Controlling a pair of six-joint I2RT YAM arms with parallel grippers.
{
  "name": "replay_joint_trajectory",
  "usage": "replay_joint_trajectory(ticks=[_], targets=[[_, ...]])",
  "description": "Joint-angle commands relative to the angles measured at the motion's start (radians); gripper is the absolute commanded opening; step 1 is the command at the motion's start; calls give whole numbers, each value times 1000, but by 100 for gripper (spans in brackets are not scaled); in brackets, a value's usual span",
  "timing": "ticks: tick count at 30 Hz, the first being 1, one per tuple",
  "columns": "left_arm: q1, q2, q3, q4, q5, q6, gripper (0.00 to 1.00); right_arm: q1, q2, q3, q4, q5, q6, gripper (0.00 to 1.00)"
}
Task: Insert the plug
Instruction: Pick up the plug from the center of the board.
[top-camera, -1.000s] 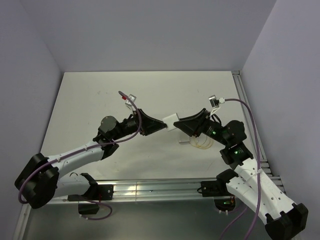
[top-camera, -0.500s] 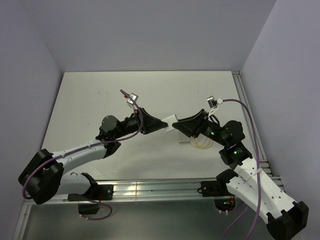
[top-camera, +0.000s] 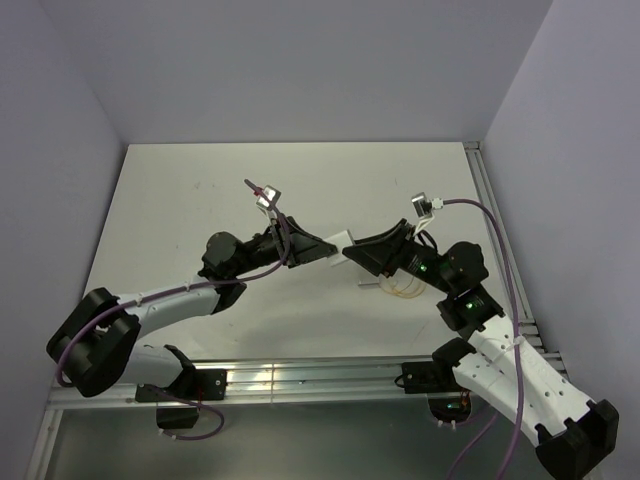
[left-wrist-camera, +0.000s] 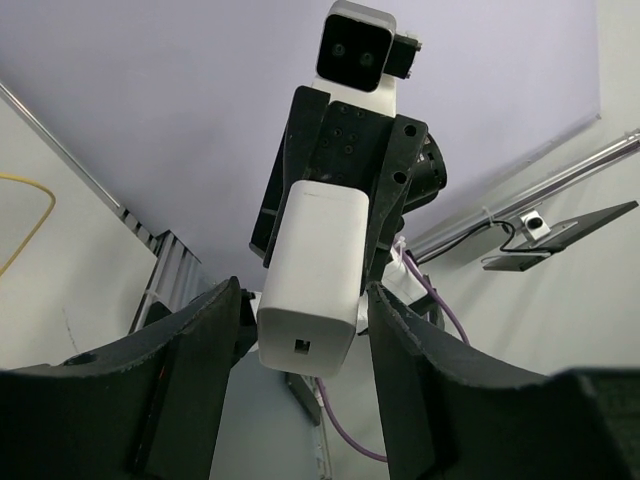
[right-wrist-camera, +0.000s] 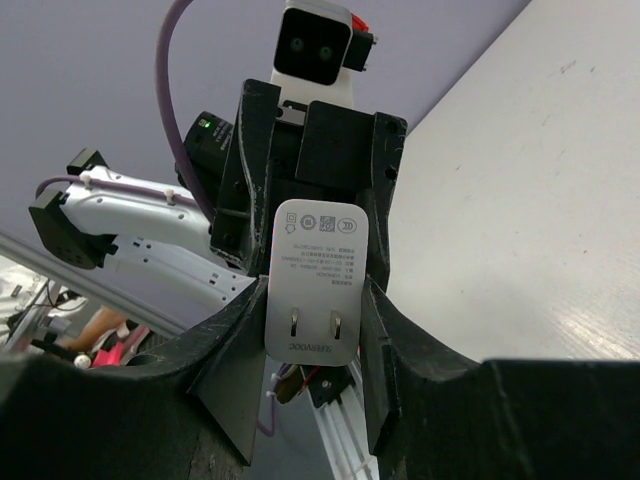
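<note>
A white plug (top-camera: 351, 243), a charger block, hangs in the air above the table's middle between my two grippers. My right gripper (top-camera: 362, 251) is shut on its pronged end; in the right wrist view the two metal prongs face the camera on the plug (right-wrist-camera: 318, 270), pinched by the gripper (right-wrist-camera: 315, 300). My left gripper (top-camera: 334, 250) comes in from the left and is closing round the other end. In the left wrist view the plug (left-wrist-camera: 318, 262) shows its small square port, and both fingers of the gripper (left-wrist-camera: 305, 295) stand at its sides, not yet tight against it.
A coil of thin yellow cable (top-camera: 402, 289) lies on the table under the right gripper, with a small metal pin (top-camera: 371, 284) beside it. Aluminium rails run along the right edge (top-camera: 495, 225) and the near edge (top-camera: 300, 377). Walls close in left, back and right.
My left gripper has moved right onto the plug's free end and its jaws have narrowed round it. The right gripper has kept its grip and shifted slightly left.
</note>
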Motion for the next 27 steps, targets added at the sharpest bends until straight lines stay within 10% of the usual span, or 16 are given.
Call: replay_joint_trajectory(ticks=[1,5,9,11,12,16,27], targets=[[5,5,42,90,4,-30,59,17,-6,-7,53,28,-20,0],[9,15,57,98,10,-33,52,21,-9,-7,49,33,-22,0],[9,38,68,118,33,-52,1,24,-5,13,2,63,-33,0],[18,40,61,112,41,-41,1,24,9,66,-122,102,-56,18],[27,31,47,93,44,-33,1,23,15,92,-180,143,-71,43],[100,-20,30,-127,55,92,0,21,23,253,-487,307,-176,70],[213,-25,116,-593,-56,565,1,-109,243,568,-1009,605,-275,78]])
